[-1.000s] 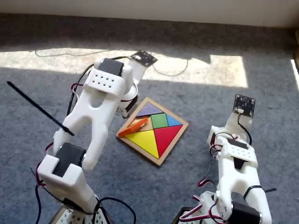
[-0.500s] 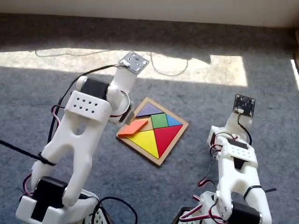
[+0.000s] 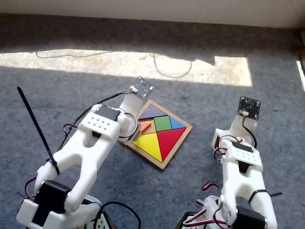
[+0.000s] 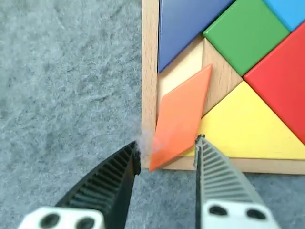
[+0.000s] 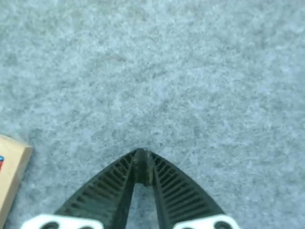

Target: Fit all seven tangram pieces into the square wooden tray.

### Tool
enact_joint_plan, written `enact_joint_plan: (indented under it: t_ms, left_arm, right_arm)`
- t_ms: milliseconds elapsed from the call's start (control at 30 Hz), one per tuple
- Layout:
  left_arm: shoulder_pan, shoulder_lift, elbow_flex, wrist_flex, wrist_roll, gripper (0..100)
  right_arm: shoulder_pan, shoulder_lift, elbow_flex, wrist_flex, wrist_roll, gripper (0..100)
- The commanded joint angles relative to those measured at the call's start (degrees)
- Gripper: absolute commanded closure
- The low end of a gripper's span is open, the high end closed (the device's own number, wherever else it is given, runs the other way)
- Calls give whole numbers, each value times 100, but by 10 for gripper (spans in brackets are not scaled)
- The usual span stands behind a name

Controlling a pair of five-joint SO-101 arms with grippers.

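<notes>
Straddling the near end of the orange piece (image 4: 181,117), the left gripper (image 4: 167,148) is low over one corner of the tray (image 4: 149,57). Its jaws stand apart, one on either side of the piece. One fingertip (image 4: 199,140) is right at the piece's edge, and the other sits just off the opposite edge, above the carpet (image 4: 62,71) outside the rim. I cannot tell whether either truly presses on it.

The orange piece lies askew and is not seated. Its near end rides over the rim at the corner, while its far end points inward over bare wood. One long edge crosses the corner of the yellow triangle (image 4: 243,133). Bare wood shows on both sides of its far half.

Beyond it, the dark blue triangle (image 4: 186,24) lies along the rim. The green square (image 4: 245,31) is beside that, and the red triangle (image 4: 281,95) meets the yellow one. A light blue piece (image 4: 290,9) sits at the far edge past the green.

From above, the tray rests on the carpet turned corner-on, with the left arm bent over its left corner.

The right gripper (image 5: 142,167) has its jaws closed tip to tip on nothing. It is just above carpet, with a tray corner (image 5: 12,167) near it. Its arm stands to the right of the tray, apart from it.
</notes>
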Motion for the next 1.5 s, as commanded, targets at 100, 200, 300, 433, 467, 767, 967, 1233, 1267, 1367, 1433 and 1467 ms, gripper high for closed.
enact_joint_plan:
  t_ms: [100, 200, 300, 433, 467, 767, 967, 1233, 1267, 1367, 1433, 1467]
  left_arm:
    - [48, 971, -558, -290, 70, 807]
    - [48, 1174, -1033, 158, 519, 807]
    - [110, 1165, -1367, 466, 809, 807]
    - [84, 1130, -1754, 870, 826, 807]
    - [66, 1068, -1807, 967, 826, 807]
    - [-374, 136, -1473, 941, 800, 804]
    - [-356, 681, -1033, 167, 703, 803]
    - [-171, 1367, -1297, 26, 519, 803]
    - [-171, 1437, -1367, 26, 527, 803]
    - [-119, 1657, -1569, 26, 527, 804]
    - [-4, 1754, -1666, 26, 527, 806]
    - [31, 1780, -1684, 26, 536, 806]
  right_arm:
    - [-48, 13, -330, -163, 62, 991]
    - [-48, 13, -330, -163, 62, 991]
    - [-48, 13, -330, -163, 62, 991]
    - [-48, 13, -330, -163, 62, 991]
    - [-48, 13, -330, -163, 62, 991]
    - [-48, 13, -338, -163, 62, 991]
    - [-48, 13, -338, -163, 62, 991]
    - [-48, 13, -330, -163, 62, 991]
    - [-48, 13, -330, -163, 62, 991]
    - [-48, 13, -330, -163, 62, 991]
    - [-48, 13, -330, -163, 62, 991]
    - [-48, 13, -330, -163, 62, 991]
